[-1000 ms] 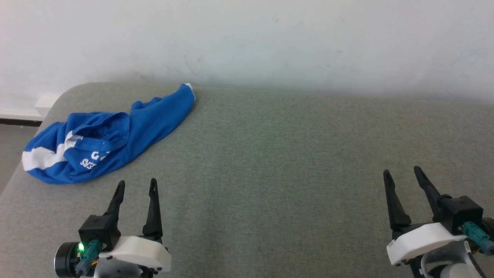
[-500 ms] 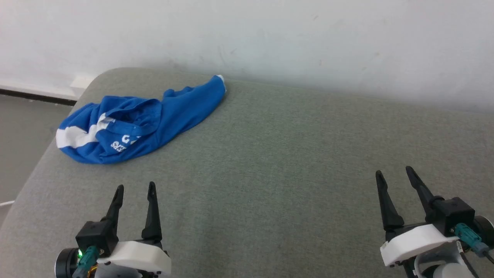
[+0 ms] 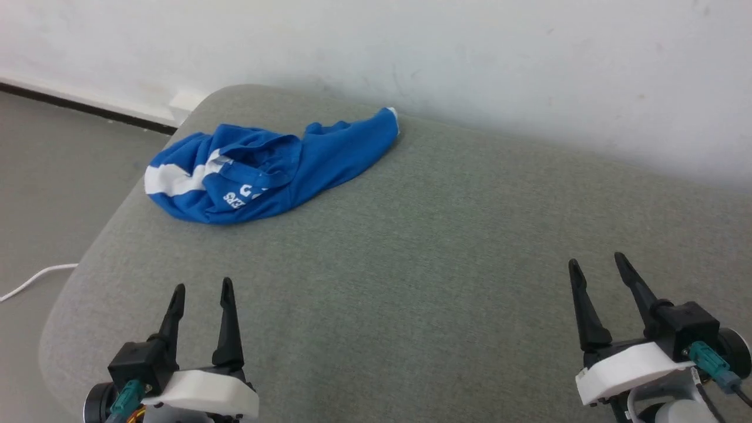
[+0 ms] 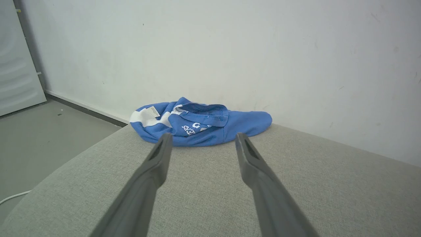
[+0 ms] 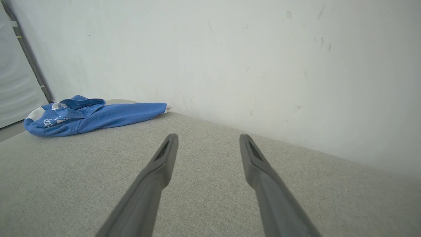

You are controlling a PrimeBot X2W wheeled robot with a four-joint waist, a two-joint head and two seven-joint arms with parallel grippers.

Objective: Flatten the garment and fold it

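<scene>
The fingers of the left gripper [image 3: 202, 284] are spread wide and empty, and those of the right gripper [image 3: 594, 258] are parted just as widely, both pairs held over the near part of the grey padded surface [image 3: 423, 247]. The garment [image 3: 276, 170], bright blue with white stripes and lettering, is seen crumpled at the far left corner of that surface, beside the white wall [image 3: 470, 53], well apart from both grippers; a white cable [image 3: 35, 279] is seen on the floor [image 3: 53, 176] at left

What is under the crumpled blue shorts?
The shorts lie bunched directly on the grey cushion, near its far left corner. Around their edges I see cushion fabric. The area beneath the folds is covered, so something small there cannot be ruled out.
</scene>
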